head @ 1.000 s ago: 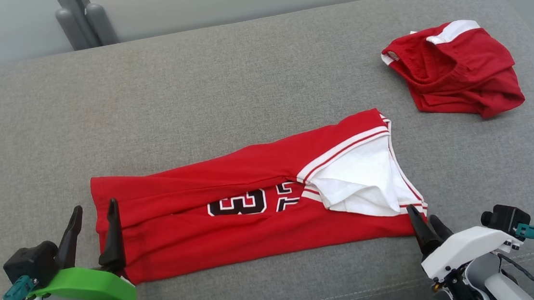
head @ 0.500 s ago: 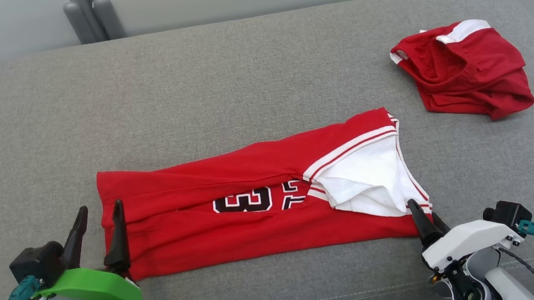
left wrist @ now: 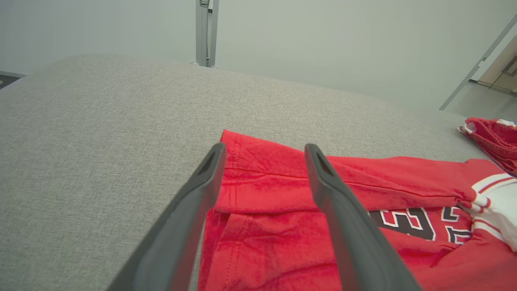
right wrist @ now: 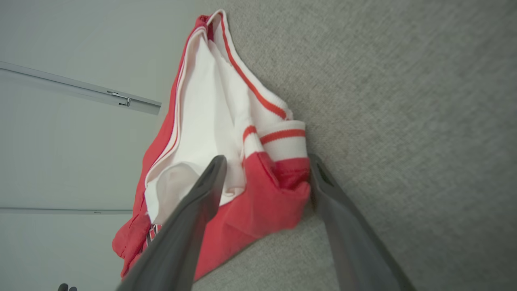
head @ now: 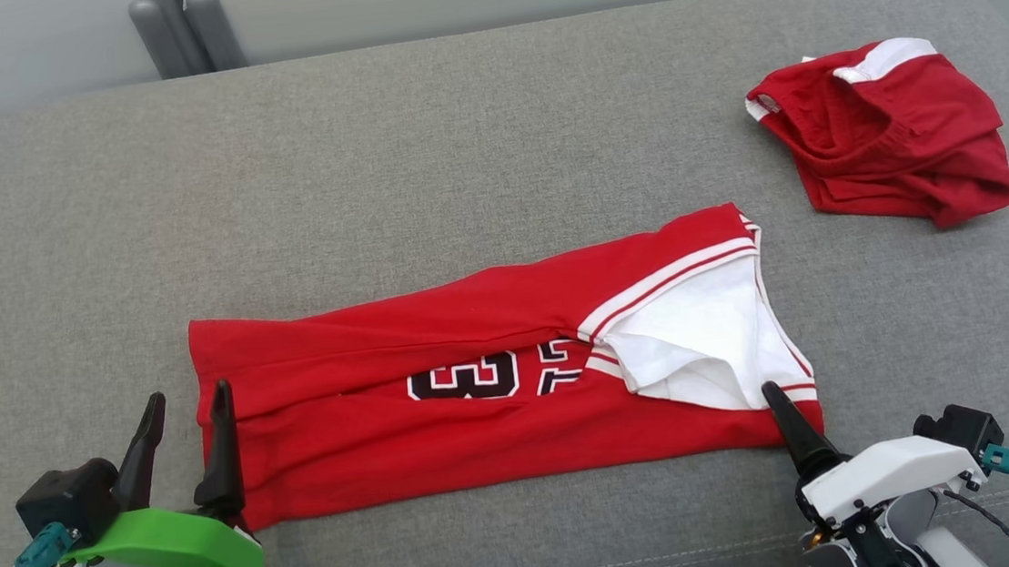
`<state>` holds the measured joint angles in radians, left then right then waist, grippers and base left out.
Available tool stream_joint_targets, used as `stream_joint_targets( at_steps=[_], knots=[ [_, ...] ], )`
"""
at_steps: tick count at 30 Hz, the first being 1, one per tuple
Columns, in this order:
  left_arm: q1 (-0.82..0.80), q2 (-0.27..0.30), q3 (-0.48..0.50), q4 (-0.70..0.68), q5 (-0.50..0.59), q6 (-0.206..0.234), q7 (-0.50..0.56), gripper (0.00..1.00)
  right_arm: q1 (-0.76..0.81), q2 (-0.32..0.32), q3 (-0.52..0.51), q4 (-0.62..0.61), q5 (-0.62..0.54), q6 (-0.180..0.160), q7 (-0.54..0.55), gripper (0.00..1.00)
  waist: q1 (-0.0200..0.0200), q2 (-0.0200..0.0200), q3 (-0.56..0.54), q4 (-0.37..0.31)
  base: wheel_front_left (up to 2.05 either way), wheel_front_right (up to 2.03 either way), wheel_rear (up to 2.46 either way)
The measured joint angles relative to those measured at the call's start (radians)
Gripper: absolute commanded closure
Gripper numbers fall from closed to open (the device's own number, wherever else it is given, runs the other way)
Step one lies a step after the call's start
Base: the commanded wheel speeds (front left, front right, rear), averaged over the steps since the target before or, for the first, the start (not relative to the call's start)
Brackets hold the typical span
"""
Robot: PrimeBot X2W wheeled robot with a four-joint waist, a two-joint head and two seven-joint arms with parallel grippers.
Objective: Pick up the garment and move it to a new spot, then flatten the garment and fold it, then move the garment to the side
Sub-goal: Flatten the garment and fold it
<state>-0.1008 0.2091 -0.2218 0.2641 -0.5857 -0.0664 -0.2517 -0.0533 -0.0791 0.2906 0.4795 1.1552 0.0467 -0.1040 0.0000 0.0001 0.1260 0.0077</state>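
The red number-3 jersey [head: 479, 414] lies folded into a long band, and over the last second its position against the jaws has changed at one end only. The whole head view has slid a little, so that is the camera and not the cloth. The right gripper [right wrist: 266, 158], though, has rolled and crept in over the white-trimmed armhole corner. Its two fingers, seen side by side a second ago, now line up one behind the other in the head view. In the right wrist view that red corner with its striped band sits squarely between the wide-spread jaws, not yet pinched. The left gripper [head: 188, 393] has hardly shifted against the hem. Its jaws stand wide too, straddling the stitched hem edge, one finger over bare grey sofa cushion [head: 457, 160] and the other over red cloth. Both ends look bracketed for a two-handed grasp, so closing on them seems the likely next step towards another fold. The crumpled red shorts [head: 884, 136] lie well beyond the right jaws, clear of them.
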Motion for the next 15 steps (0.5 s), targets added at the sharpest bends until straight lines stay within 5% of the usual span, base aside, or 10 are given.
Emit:
stream_joint_targets(
  at_steps=[15],
  knots=[
    [0.000, -0.004, 0.001, 0.014, 0.002, -0.007, 0.000, 0.00, -0.054, 0.010, 0.010, 0.078, 0.034, 0.041, -0.008, 0.00, 0.0000, -0.0001, -0.001, 0.002, 0.00, 0.00, 0.00]
  ],
)
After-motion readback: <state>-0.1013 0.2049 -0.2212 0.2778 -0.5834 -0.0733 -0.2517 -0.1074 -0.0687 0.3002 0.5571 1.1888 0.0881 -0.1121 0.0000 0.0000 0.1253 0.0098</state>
